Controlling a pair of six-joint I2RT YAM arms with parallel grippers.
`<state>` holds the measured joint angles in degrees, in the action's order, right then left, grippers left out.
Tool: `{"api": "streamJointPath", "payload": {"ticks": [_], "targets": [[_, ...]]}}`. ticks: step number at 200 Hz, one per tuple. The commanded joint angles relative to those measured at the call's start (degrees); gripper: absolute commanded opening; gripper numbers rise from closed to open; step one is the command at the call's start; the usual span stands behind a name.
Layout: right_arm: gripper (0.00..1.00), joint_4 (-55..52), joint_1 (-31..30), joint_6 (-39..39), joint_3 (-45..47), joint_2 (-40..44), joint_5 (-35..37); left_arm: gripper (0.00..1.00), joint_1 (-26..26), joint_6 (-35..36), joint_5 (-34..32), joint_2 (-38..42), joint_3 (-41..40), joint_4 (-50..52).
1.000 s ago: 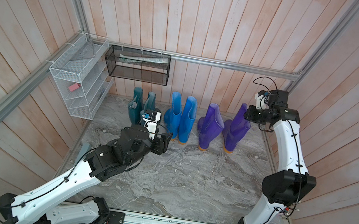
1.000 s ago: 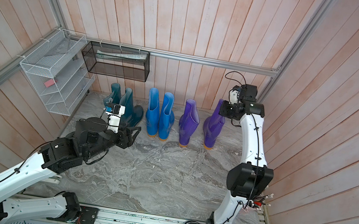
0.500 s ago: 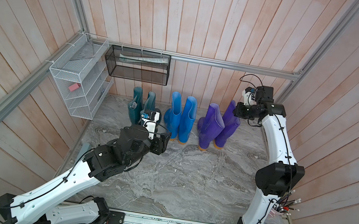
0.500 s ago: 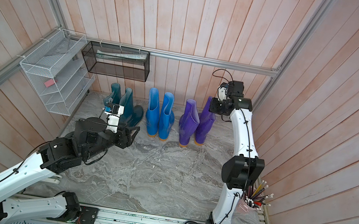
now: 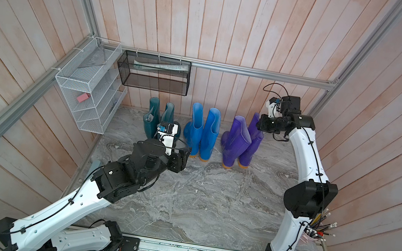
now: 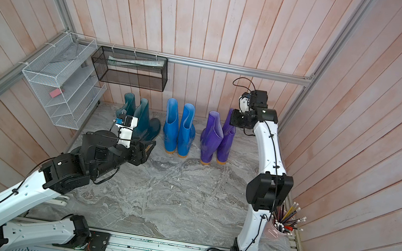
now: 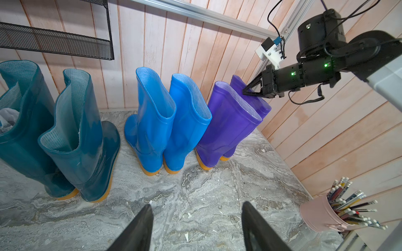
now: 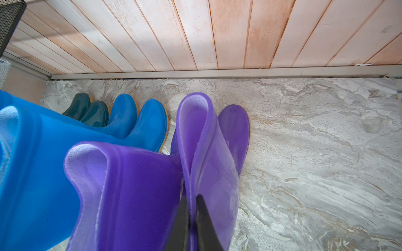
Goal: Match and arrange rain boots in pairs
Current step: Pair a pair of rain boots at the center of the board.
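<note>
Marbled surface by plank wall, six rain boots lined up by colour. Right pincer clamped on outermost purple boot cuff; left pincer spread open, empty.

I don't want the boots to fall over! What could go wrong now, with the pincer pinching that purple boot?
1. The right pincer grips only the soft top rim of the purple boot, so it could slip free or tip.
2. That boot stands close beside its twin and the blue boots; a sideways push might topple them in a row.
3. The right arm's elbow hangs near the pencil cup and could bump it.
</note>
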<state>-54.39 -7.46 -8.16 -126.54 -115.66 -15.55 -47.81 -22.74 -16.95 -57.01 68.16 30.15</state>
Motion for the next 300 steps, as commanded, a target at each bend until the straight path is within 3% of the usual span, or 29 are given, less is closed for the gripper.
{"api": "streamJointPath", "payload": {"ticks": [1, 41, 151, 300], "targets": [[0.08, 3.9, -0.4, -1.7, -1.2, -0.4, -1.8, 0.66, -0.3, -0.1, -0.5, -1.0, 2.3, 0.8], [0.12, 8.2, -0.4, -3.3, 4.6, 1.8, -1.9, 0.67, -0.3, 0.3, -0.2, -2.0, 2.5, -0.1], [0.44, 14.0, 1.7, -1.7, 14.7, 8.3, -4.1, 0.69, -0.3, -2.9, -1.6, 0.7, -1.3, -7.5], [0.64, 13.9, 2.5, -0.7, 17.5, 16.3, -3.4, 0.77, -0.3, -1.1, -0.5, -1.0, -0.9, -11.1]]}}
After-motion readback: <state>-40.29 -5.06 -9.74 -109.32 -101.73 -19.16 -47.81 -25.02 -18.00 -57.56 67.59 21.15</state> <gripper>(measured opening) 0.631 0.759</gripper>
